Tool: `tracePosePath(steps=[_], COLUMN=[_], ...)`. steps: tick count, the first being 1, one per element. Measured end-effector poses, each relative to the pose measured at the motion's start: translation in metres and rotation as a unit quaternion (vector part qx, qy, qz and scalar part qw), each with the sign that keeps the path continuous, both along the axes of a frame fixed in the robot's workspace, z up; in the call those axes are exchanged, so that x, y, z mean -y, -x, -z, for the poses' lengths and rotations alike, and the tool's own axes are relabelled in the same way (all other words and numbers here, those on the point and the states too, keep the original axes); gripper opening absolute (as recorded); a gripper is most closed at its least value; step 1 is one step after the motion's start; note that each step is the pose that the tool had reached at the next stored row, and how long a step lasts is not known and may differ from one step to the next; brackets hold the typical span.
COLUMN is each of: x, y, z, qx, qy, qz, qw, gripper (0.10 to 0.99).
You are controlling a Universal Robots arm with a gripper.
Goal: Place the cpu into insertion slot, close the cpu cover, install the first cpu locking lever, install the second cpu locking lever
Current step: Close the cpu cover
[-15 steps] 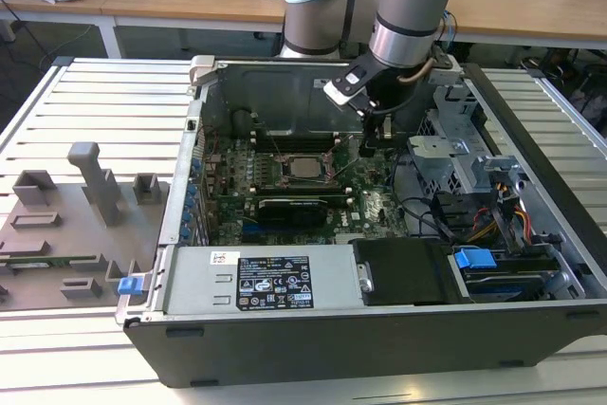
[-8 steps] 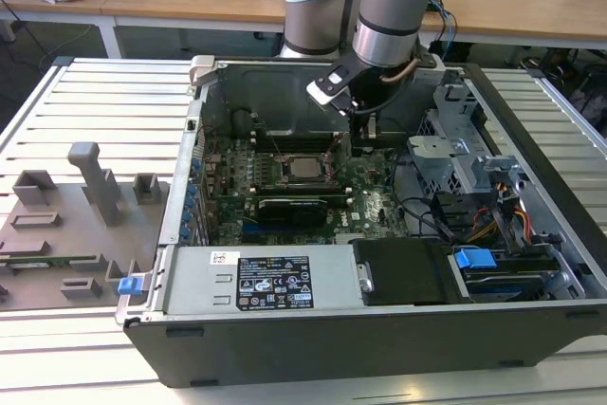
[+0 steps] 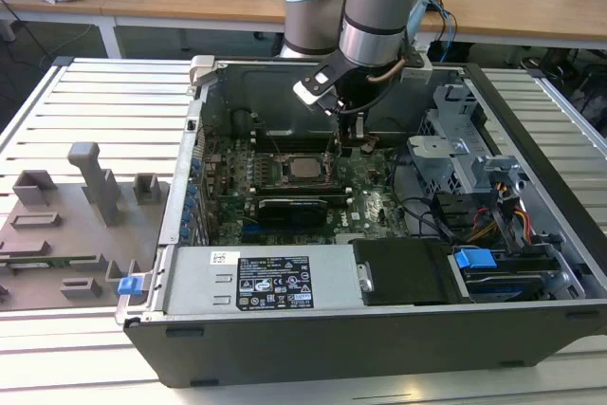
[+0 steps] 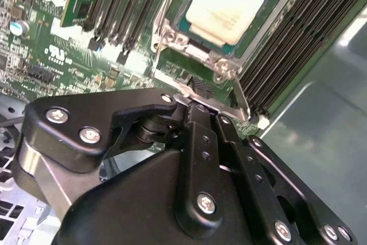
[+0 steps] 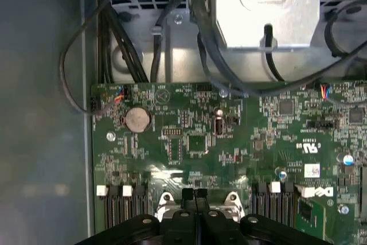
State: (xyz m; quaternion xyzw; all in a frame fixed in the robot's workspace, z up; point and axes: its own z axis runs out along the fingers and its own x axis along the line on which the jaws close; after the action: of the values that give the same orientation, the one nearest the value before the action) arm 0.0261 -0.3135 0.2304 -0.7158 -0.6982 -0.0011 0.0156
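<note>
Hovering with fingers pressed together, the gripper hides whatever its tips might pinch; just beyond them the cpu sits uncovered in its socket.

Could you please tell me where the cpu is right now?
The cpu lies on the motherboard in the computer case, just to the exterior view's left of the gripper; in the second wrist view, memory slots flank it.
</note>
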Motion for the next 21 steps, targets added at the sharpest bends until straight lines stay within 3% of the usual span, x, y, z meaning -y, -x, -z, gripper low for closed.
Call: tracePosePath(steps=[3,11,21], x=[0.0,0.0,0.0], y=[0.0076,0.0145,0.0326], z=[0.0,0.0001,0.0005], qx=[0.0,0.0,0.0002], qy=[0.0,0.0,0.0], qz=[0.0,0.0,0.0], qw=[1.0,1.0,1.0], gripper=[0.106,0.106,0.106])
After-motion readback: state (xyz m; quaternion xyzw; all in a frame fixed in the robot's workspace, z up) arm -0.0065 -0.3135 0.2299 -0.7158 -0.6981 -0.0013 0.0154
